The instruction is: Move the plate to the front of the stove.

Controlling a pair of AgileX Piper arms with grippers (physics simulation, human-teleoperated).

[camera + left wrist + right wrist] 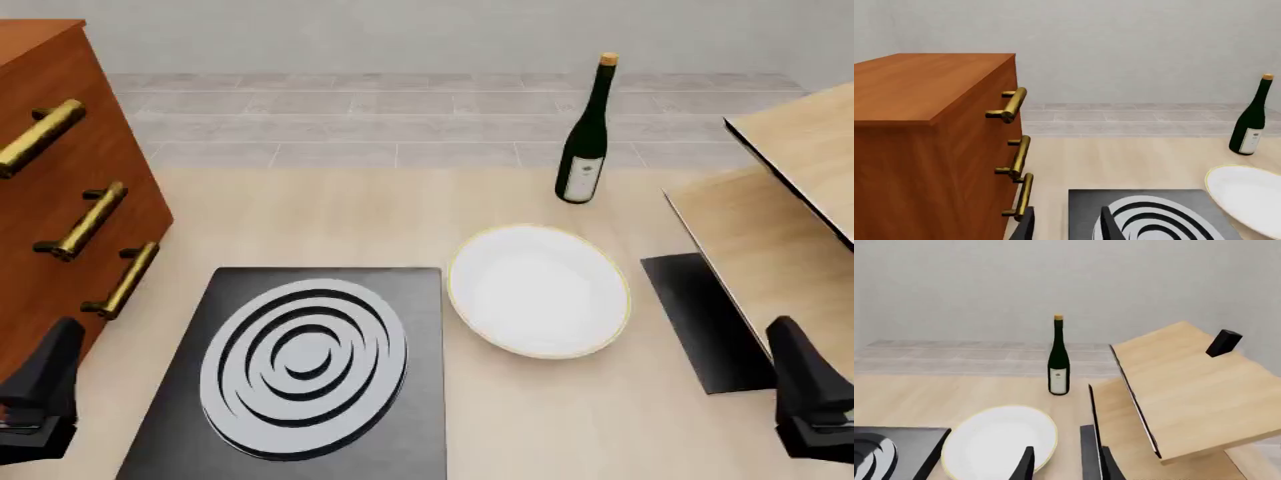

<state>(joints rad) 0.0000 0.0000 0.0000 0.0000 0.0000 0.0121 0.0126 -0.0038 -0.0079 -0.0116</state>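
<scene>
Resting just right of the stove (300, 370), touching its edge: the plate (539, 290) | stiff, smooth, likely breakable; best pinched at the thin rim | left gripper (1066, 227), right gripper (1066, 465): jaws parted, holding nothing

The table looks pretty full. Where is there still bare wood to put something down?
Bare wood lies behind the flat black stove with silver rings, between the brown drawer cabinet and the dark green wine bottle. More lies nearer the arms than the round white gold-rimmed plate, between the stove and the small black mat. It is crowded where plate nearly meets stove.
</scene>
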